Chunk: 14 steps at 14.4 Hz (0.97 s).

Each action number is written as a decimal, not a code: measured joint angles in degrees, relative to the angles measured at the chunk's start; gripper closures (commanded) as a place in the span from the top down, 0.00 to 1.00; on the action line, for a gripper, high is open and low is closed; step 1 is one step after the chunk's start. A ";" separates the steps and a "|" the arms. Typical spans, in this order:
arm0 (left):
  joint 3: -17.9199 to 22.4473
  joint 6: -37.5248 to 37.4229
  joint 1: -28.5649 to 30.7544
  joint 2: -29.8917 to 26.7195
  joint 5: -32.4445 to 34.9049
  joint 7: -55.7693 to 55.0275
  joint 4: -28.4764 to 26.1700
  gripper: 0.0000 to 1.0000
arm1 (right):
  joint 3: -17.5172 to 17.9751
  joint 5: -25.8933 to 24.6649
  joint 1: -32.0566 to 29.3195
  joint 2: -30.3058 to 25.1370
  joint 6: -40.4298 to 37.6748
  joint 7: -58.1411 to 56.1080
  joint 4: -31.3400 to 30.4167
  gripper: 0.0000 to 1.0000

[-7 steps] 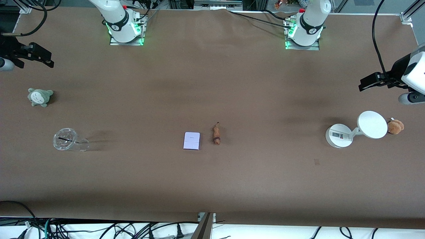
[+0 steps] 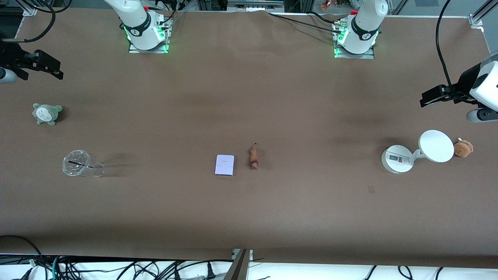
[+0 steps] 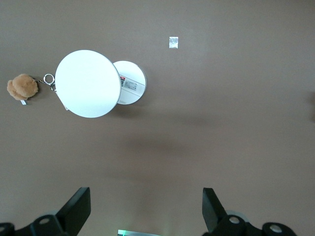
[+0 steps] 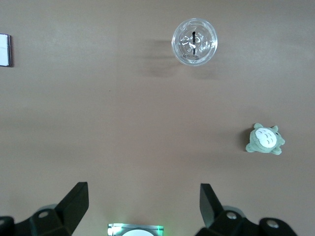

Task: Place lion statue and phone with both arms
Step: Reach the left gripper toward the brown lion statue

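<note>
The lion statue (image 2: 253,156), a small orange-brown figurine with a dark tail tip, lies in the middle of the brown table. Beside it, toward the right arm's end, the pale lavender phone (image 2: 225,165) lies flat; its edge also shows in the right wrist view as the phone (image 4: 4,49). My left gripper (image 2: 428,98) hangs high over the left arm's end of the table, open and empty, fingers (image 3: 76,209) wide apart. My right gripper (image 2: 50,66) hangs over the right arm's end, open too, fingers (image 4: 74,204) spread with nothing between them. Both are well away from the two things.
A white round-based stand with a disc (image 2: 435,146) and a brown plush (image 2: 463,148) sit at the left arm's end. A clear plastic cup (image 2: 76,163) and a grey-green plush (image 2: 46,113) sit at the right arm's end. Cables run along the table's front edge.
</note>
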 measured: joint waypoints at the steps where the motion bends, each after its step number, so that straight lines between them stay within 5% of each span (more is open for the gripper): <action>1: -0.02 0.00 0.00 0.06 0.00 0.00 0.00 1.00 | 0.00 0.00 0.00 0.00 0.00 0.00 0.00 1.00; 9: -1.06 -0.03 -0.85 2.26 -1.00 -1.48 0.01 1.00 | 1.07 0.00 0.05 3.04 1.18 -0.09 -0.41 1.00; 14: -2.09 3.53 -9.43 7.11 -5.74 -16.42 0.31 1.00 | 1.19 0.00 0.08 3.68 1.30 -0.09 -0.25 1.00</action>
